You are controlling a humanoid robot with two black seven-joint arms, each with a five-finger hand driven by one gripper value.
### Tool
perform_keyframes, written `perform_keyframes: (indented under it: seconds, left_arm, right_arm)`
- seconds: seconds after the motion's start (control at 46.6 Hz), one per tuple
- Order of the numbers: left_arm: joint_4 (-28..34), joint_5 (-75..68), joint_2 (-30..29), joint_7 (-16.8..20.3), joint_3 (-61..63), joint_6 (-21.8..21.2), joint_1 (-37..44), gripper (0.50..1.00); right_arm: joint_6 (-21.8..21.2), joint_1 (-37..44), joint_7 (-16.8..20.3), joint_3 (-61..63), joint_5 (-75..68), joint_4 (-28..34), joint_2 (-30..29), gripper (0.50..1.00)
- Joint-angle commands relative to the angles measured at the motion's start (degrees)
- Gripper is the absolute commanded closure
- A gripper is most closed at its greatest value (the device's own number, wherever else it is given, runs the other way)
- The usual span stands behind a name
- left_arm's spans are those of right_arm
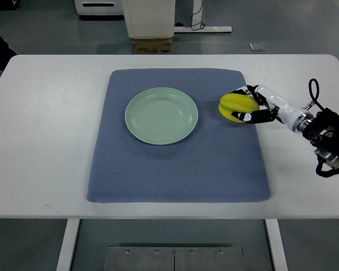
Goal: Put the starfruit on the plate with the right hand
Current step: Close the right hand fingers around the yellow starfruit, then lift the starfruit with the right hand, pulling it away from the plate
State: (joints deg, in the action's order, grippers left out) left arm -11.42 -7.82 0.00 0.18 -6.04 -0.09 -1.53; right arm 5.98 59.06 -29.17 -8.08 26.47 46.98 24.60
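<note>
**Starfruit gripped at the mat's right edge**

Here the yellow starfruit (235, 106) sits over the right edge of the blue mat (175, 169), toward its far right corner, and the right hand (253, 106) has closed on it. Dark fingers (254, 117) curl round the fruit's near side, and another wraps the far side, so the fruit is pinched between them. Whether the fruit rests on the mat or is lifted just clear of it cannot be told from this steep view.

The hand's white wrist and black forearm run off to the right edge of the tabletop (39, 141), with a loop of black cable standing above the arm.

The pale green plate (161, 116) lies on the mat left of the fruit, near the middle of the mat's far half. It holds nothing, and a strip of bare mat separates its rim from the starfruit.

The mat is spread across the centre of the white tabletop, its corners rounded, leaving wide bare margins at the left and right edges.

Beyond the far edge of the tabletop, a cardboard box (152, 45) stands on the grey floor beneath a white piece of equipment.
</note>
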Motion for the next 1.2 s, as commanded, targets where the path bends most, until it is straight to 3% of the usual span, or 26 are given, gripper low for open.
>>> perform_keyframes:
  seconds: [0.0, 0.365, 0.687, 0.88, 1.052, 1.181]
  left_arm:
    - [0.0, 0.0, 0.0, 0.0, 0.0, 0.0, 0.0, 0.500]
    - [0.0, 0.0, 0.0, 0.0, 0.0, -0.1, 0.0, 0.500]
    - [0.0, 0.0, 0.0, 0.0, 0.1, -0.1, 0.0, 0.500]
    - [0.0, 0.0, 0.0, 0.0, 0.1, 0.0, -0.1, 0.500]
    - [0.0, 0.0, 0.0, 0.0, 0.0, -0.1, 0.0, 0.500]
    - [0.0, 0.0, 0.0, 0.0, 0.0, -0.1, -0.1, 0.500]
  right_arm:
    - [0.1, 0.0, -1.0, 0.0, 0.0, 0.0, 0.2, 1.000]
    - [-0.3, -0.5, -1.4, 0.0, -0.2, -0.6, 0.4, 1.000]
    - [-4.3, -0.5, -2.8, 0.0, -0.2, -6.6, 2.2, 1.000]
    - [-8.4, -0.1, -2.8, 1.4, -0.3, -12.1, 2.6, 1.000]
    - [-15.6, -0.4, -2.7, 5.4, -0.5, -20.5, 1.2, 1.000]
    - [-18.0, -0.2, -2.6, 8.0, -0.5, -22.8, 0.3, 1.000]
